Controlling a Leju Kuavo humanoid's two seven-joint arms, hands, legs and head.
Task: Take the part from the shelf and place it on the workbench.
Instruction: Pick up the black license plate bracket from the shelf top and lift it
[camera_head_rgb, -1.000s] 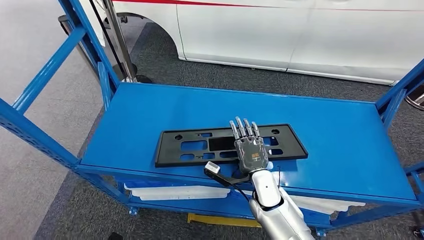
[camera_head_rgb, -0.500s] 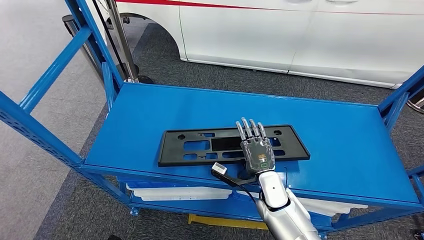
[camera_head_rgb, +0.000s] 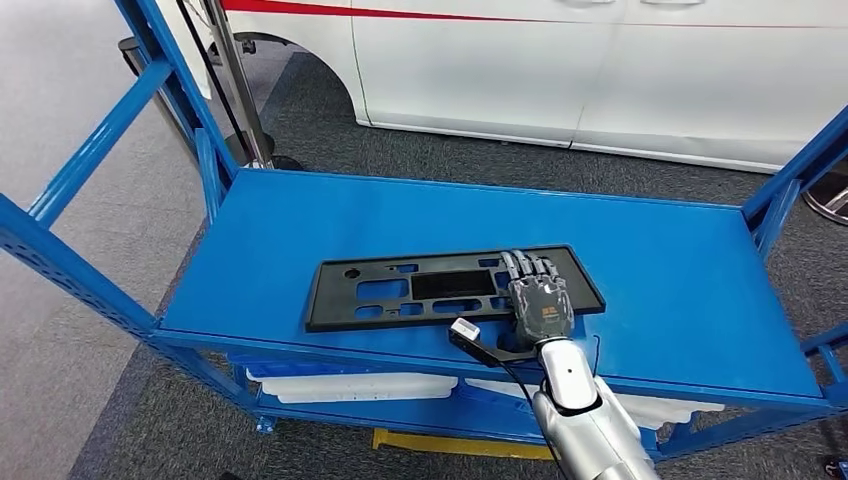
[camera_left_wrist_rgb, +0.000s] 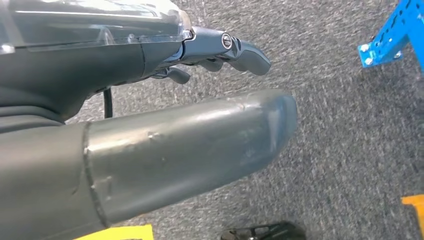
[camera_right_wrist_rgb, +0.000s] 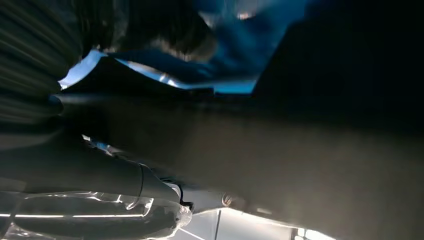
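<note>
A flat black plastic part (camera_head_rgb: 420, 290) with several cut-outs lies lengthwise on the top deck of the blue shelf (camera_head_rgb: 680, 290), close to its front edge. My right hand (camera_head_rgb: 540, 305) rests palm down on the part's right end, fingers curled over the top; its thumb is hidden. A black cable and connector (camera_head_rgb: 465, 332) stick out beside the wrist. The right wrist view is dark, with a patch of blue shelf (camera_right_wrist_rgb: 235, 55). My left hand (camera_left_wrist_rgb: 165, 100) hangs over grey carpet, thumb out, fingers loosely bent, holding nothing.
Blue uprights (camera_head_rgb: 90, 150) frame the shelf at left, and another stands at right (camera_head_rgb: 790, 180). White trays (camera_head_rgb: 350, 385) sit on the level below. A white car (camera_head_rgb: 600, 70) stands behind, and a steel pole (camera_head_rgb: 240, 90) at back left. A blue frame foot (camera_left_wrist_rgb: 395, 35) is near my left hand.
My right hand has slid to the right along the part, toward its right end. The part has stayed put on the shelf. The camera shifted slightly.
</note>
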